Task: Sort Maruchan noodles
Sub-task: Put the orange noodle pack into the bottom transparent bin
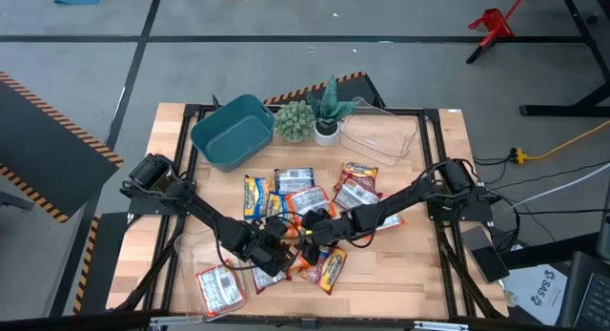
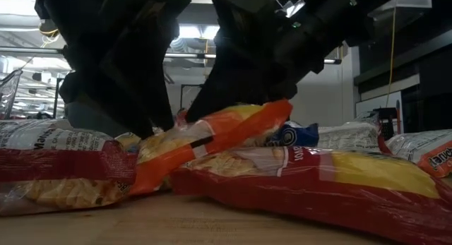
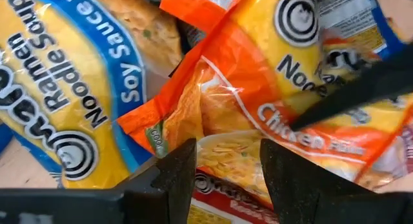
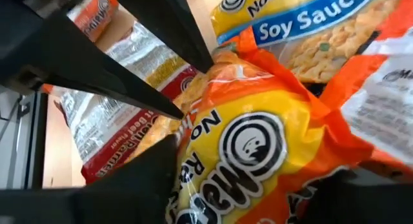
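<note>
At seven o'clock in the heap of glossy ramen packets (image 1: 305, 202), the left gripper (image 3: 222, 175) stands with fingers apart astride the edge of the orange chicken-flavour packet (image 3: 258, 121), not clamping it. At five o'clock, the right gripper (image 1: 319, 231) straddles the same packet; whether it grips I cannot tell. Best one gripper pinches firmly while the other lets go, before lifting clear.

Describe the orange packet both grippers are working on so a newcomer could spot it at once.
Start at the wooden table and find the packet pile in its middle, below the teal bin. Where the left gripper and right gripper meet lies the orange packet. It is orange with a Chicken label, beside a blue-yellow Soy Sauce packet, and lifted at one end.
</note>
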`<move>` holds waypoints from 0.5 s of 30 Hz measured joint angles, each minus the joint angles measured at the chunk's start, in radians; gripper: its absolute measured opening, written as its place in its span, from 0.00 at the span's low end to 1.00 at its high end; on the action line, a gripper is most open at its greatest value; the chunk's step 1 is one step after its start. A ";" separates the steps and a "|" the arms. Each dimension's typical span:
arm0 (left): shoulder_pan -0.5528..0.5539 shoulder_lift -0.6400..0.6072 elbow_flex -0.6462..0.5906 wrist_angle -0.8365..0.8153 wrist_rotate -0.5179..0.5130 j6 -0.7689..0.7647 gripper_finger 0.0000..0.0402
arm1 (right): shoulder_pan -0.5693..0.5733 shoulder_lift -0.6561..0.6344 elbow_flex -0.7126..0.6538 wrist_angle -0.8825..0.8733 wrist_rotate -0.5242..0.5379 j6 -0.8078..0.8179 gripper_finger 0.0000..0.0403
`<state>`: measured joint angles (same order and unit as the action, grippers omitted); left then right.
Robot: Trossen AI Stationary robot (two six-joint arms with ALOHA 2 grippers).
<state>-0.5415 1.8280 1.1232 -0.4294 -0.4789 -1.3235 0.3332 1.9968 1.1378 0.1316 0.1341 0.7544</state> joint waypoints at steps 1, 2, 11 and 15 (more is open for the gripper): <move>0.000 0.000 0.006 0.001 0.000 0.004 0.41 | 0.000 0.000 0.001 -0.002 -0.001 0.000 0.53; 0.000 0.000 0.014 0.000 0.000 0.012 0.41 | 0.000 0.000 0.001 -0.003 -0.002 0.000 0.49; 0.003 -0.002 0.140 -0.162 -0.001 0.054 0.41 | 0.000 -0.006 -0.001 -0.011 0.001 -0.006 0.24; 0.002 -0.009 0.248 -0.312 0.000 0.064 0.41 | 0.001 -0.021 -0.002 -0.010 0.000 -0.021 0.18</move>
<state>-0.5392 1.8195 1.3712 -0.7410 -0.4793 -1.2593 0.3340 1.9762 1.1358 0.1218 0.1344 0.7329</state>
